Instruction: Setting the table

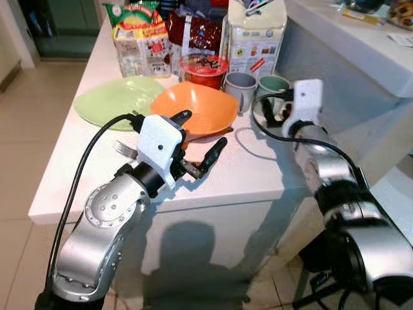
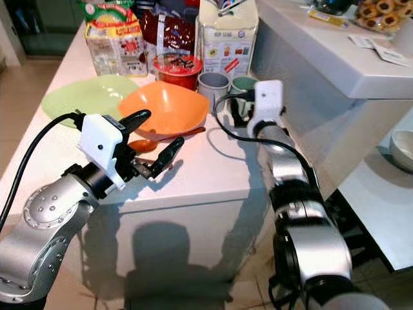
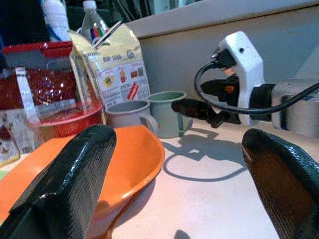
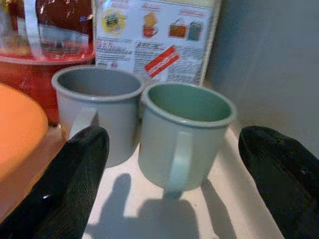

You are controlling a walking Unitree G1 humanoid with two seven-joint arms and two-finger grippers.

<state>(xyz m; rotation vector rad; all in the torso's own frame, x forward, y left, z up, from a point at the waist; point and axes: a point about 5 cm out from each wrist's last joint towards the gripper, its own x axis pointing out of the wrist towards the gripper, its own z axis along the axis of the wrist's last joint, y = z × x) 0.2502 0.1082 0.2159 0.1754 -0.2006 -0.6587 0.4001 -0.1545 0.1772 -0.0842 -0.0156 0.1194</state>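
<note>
White counter (image 1: 258, 168), crowded at rear. Green mug (image 4: 185, 130) beside grey mug (image 4: 102, 109), both upright near carton (image 1: 255, 39). Right gripper (image 4: 174, 199) spread wide, facing green mug, untouching. Left gripper (image 1: 197, 139) spread at orange bowl (image 1: 197, 106) rim.

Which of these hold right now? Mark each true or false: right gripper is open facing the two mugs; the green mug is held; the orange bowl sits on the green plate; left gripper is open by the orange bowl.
1. The right gripper is open, facing the two mugs. True.
2. The green mug is held. False: it stands free on the table, beside the grey mug.
3. The orange bowl sits on the green plate. False: it rests on the table beside the plate.
4. The left gripper is open by the orange bowl. True.
</note>
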